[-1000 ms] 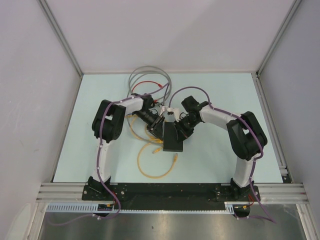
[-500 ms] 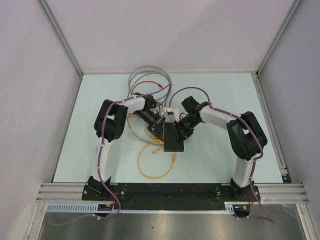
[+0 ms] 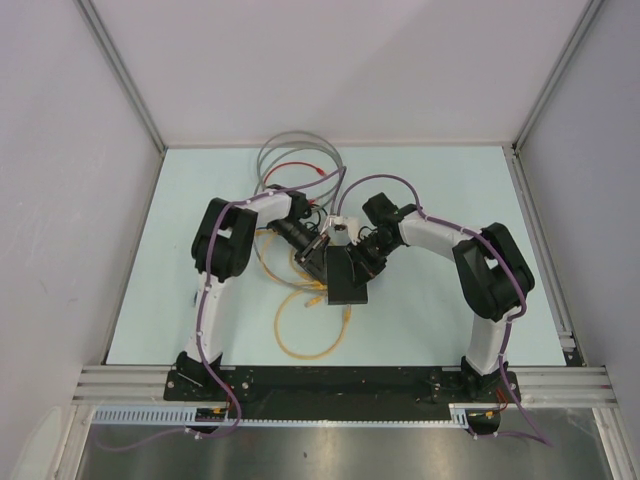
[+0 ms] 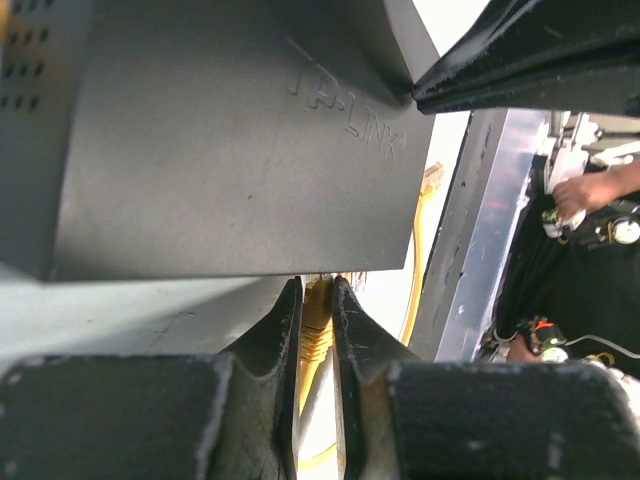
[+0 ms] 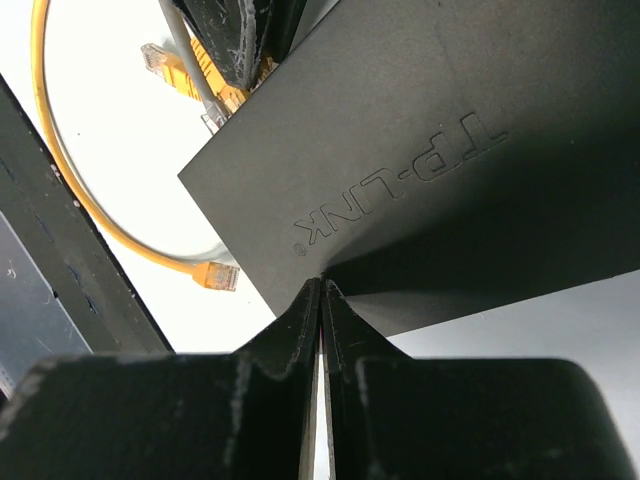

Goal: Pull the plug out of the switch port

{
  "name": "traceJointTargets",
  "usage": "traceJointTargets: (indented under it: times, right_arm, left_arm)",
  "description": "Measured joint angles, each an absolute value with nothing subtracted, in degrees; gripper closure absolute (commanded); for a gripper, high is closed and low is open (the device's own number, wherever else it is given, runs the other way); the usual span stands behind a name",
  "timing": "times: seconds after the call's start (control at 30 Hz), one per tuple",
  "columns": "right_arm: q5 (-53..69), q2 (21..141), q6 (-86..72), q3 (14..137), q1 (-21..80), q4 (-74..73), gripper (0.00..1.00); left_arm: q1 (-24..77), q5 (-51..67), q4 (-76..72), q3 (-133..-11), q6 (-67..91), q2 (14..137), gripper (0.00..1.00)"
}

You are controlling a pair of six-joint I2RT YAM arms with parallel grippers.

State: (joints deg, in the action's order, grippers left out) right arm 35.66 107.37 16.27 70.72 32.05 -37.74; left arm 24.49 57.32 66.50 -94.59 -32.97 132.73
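Trouble, from the left wrist view, would start at the grip. The left claw (image 4: 317, 285) is clenched on the yellow plug (image 4: 316, 322), which sits in the near edge of the switch (image 4: 230, 150). Its fingers (image 4: 285, 330) squeeze only the plug's sides. If the latch is not pressed, I judge the plug may stay locked, and a pull would then drag the switch or slip off the plug.

In the right wrist view, the right claw (image 5: 320, 288) is clenched on nothing, its tips together at the switch's edge and seemingly pressing it down. It bears on one edge only, so the switch could pivot or slide from under it once the pull comes. A loose yellow cable (image 5: 60, 190) beside the switch might snag.

In the top view, the switch lies mid-table (image 3: 440, 190) between both claws. Against a second ago, the left arm (image 3: 215, 250) has leaned slightly in towards the switch, while the switch and the right arm (image 3: 470, 255) sit as they were
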Motion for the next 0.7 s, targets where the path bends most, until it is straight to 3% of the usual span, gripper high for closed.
traceJointTargets:
  times: [0.33, 0.7]
  right_arm:
    - [36.3, 107.6, 16.5, 70.7, 32.0, -37.7, 0.93]
    - [38.2, 107.7, 16.4, 70.0, 32.0, -37.1, 0.93]
  left_arm:
    - [24.4, 55.4, 72.4, -100.6, -35.6, 135.3, 1.00]
    - [23.4, 57.2, 71.1, -96.1, -36.1, 134.8, 1.00]
